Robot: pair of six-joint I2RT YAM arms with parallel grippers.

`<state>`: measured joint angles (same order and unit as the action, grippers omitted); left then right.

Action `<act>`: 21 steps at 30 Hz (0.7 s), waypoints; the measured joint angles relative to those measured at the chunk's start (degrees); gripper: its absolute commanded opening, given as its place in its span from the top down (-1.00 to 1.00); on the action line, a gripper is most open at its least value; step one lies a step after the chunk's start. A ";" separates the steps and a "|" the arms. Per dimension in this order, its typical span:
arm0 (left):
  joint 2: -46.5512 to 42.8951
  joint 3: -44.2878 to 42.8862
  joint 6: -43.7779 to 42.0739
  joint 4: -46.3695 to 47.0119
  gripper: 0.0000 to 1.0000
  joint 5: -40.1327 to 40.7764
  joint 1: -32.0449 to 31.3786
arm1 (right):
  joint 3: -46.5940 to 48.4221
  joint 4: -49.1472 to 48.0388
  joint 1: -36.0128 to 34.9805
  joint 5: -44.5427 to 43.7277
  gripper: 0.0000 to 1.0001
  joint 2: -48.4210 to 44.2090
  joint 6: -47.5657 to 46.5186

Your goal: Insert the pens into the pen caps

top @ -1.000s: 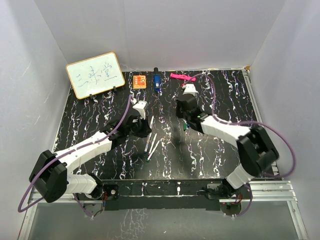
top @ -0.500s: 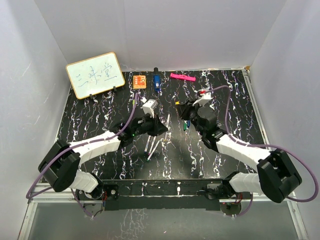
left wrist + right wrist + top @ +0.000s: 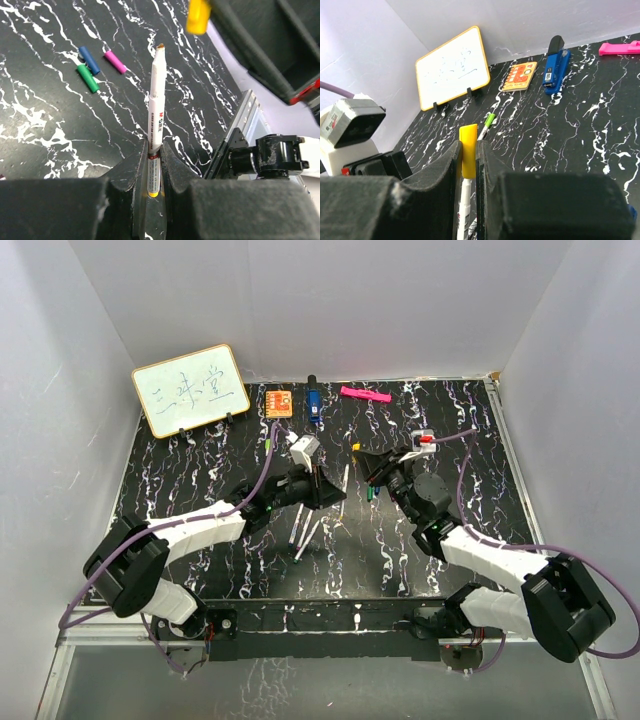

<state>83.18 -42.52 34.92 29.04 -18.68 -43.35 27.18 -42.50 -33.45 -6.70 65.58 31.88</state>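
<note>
**A:** What does the pen (image 3: 156, 100) look like?

**B:** It has a thin white barrel with print along it, a yellow band at the back end and a bare brownish tip. The left gripper (image 3: 155, 150) has its jaws clamped on the rear part. The pen is held off the table (image 3: 40, 125) with its tip pointing away from the gripper.

**A:** And its cap?

**B:** It's a short yellow cap (image 3: 468, 150), pinched between the closed jaws of the right gripper (image 3: 468, 149) and also in the air.

**A:** Are they joined?

**B:** No. The left wrist view shows the tip near the yellow cap but apart from it. The cap sits up and to the right of the tip.

**A:** What else does that view show?

**B:** Three caps lie on the table beyond the pen. The blue cap (image 3: 90, 60) and green cap (image 3: 88, 78) are side by side, with the magenta cap (image 3: 115, 62) near them.

**A:** And from above?

**B:** The two grippers face each other mid-table, and three loose pens (image 3: 303, 528) lie just beside the left one. Along the back stand a whiteboard (image 3: 190, 390), an orange notebook (image 3: 279, 402), a blue stapler (image 3: 313, 405) and a pink bar (image 3: 364, 394).

**A:** The right wrist?

**B:** A green-ended pen (image 3: 486, 125) lies in front of the whiteboard. A white barrel shows in the gap under the yellow cap, but I cannot tell whether they touch.
</note>
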 measured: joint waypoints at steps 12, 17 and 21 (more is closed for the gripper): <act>0.81 -0.02 2.82 5.01 1.00 -3.39 -0.02 | -2.71 -9.94 0.00 1.09 1.00 0.70 2.84; 0.98 -0.04 3.02 5.18 1.00 -3.67 -0.04 | -2.71 -10.95 0.00 1.09 1.00 1.77 2.99; 0.98 -0.04 2.99 5.20 1.00 -3.93 -0.15 | -2.71 -11.37 0.00 1.09 1.00 2.38 2.99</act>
<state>84.16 -42.57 37.91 34.24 -22.61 -43.51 24.47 -53.87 -33.45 -5.61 67.96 34.87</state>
